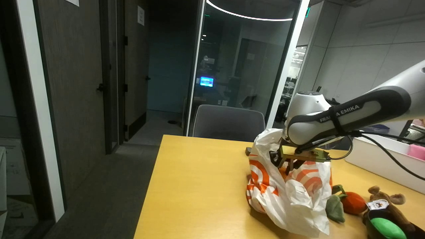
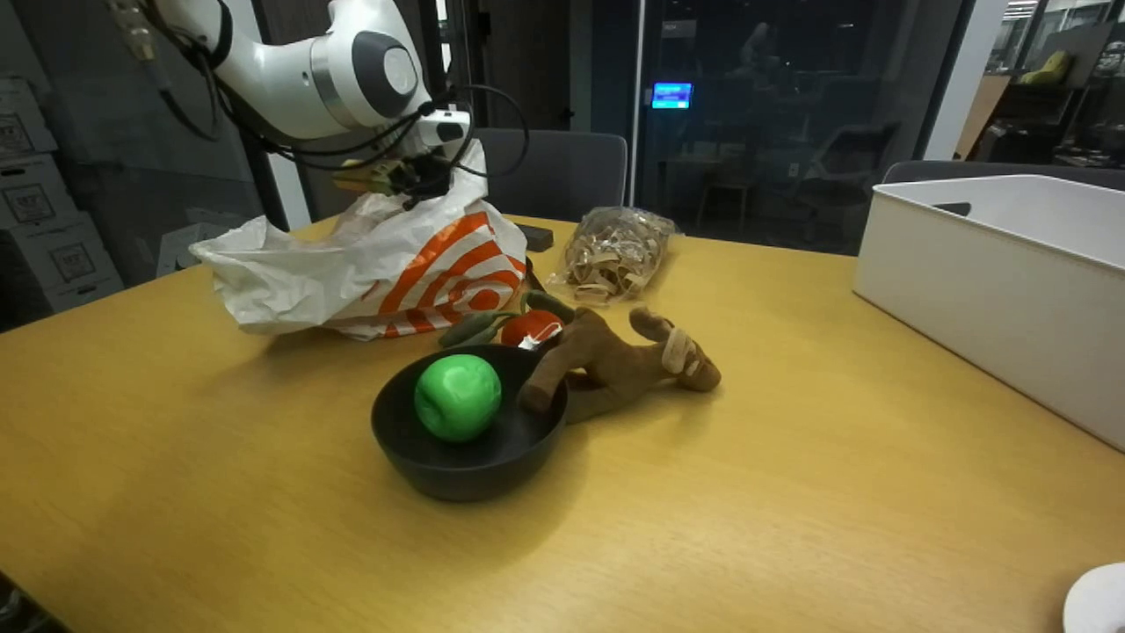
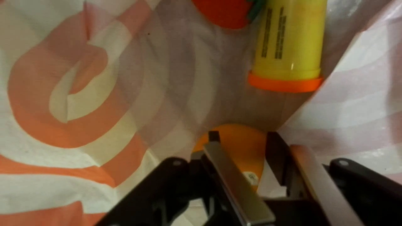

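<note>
So my gripper (image 3: 243,138) is at the mouth of a white plastic bag with orange-red rings (image 2: 448,272), fingers partway apart and gripping nothing as far as I can tell. The smooth round orange object (image 3: 240,142) sits in the bag just past my fingertips, mostly lined up with the gap, no obvious long axis, with a yellow cylindrical plastic tub (image 3: 289,44) farther up the wrist view.

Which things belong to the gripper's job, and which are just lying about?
Likely in the job:
gripper
orange object nearest it
white plastic bag
perhaps yellow tub inside

Just lying about:
black bowl
green apple
brown plush toy
red leafy toy
clear bag
white bin
</note>
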Robot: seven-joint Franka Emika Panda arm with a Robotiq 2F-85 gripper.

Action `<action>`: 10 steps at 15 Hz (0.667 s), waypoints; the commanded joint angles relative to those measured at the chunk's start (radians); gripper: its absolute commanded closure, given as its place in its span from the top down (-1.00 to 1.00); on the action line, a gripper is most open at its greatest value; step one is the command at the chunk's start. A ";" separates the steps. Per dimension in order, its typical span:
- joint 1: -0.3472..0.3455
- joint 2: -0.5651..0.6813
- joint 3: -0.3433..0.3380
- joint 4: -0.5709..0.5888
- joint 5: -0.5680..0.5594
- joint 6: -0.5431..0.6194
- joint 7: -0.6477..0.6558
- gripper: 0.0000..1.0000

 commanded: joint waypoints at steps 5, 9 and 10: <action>-0.002 -0.054 -0.002 -0.010 0.018 -0.013 -0.046 -0.86; 0.015 -0.039 -0.017 0.018 -0.027 -0.016 -0.029 -0.32; 0.017 -0.024 -0.019 0.033 -0.035 -0.016 -0.027 -0.19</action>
